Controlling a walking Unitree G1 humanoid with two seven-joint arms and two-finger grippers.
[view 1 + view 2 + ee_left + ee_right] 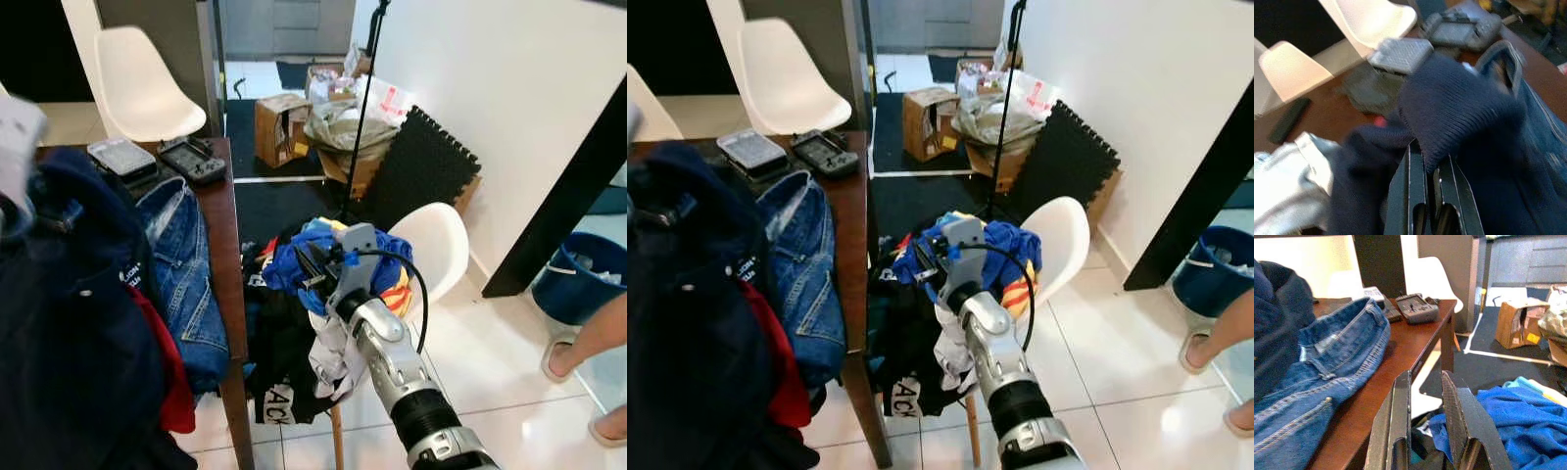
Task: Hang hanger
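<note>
Hanger: I can't pick out a hanger anywhere from here; if there is one, it is buried in the navy garment (pixel 69 323) at the robot's left.
Navy garment: a soft knit, bulky and limp, draped over the near end of the tabletop (pixel 847 211) and partly over the jeans (pixel 186 284).
Left tool (pixel 1431 171): fingers close together, pinching a fold of the navy knit.
Right tool (pixel 1425 401): fingers apart, nothing between them, held over the heap of blue clothes (pixel 323 255) on the white chair (pixel 441 245).
Handling, as I judge it: the cloth will sag and slide, so a pinch on one fold carries little; a hanger would be stiff and light, best taken at its hook or neck.
Risk: the garment may drag the jeans along.
Bystander: a person's legs (pixel 598 343) stand near the blue bucket (pixel 583 274).
</note>
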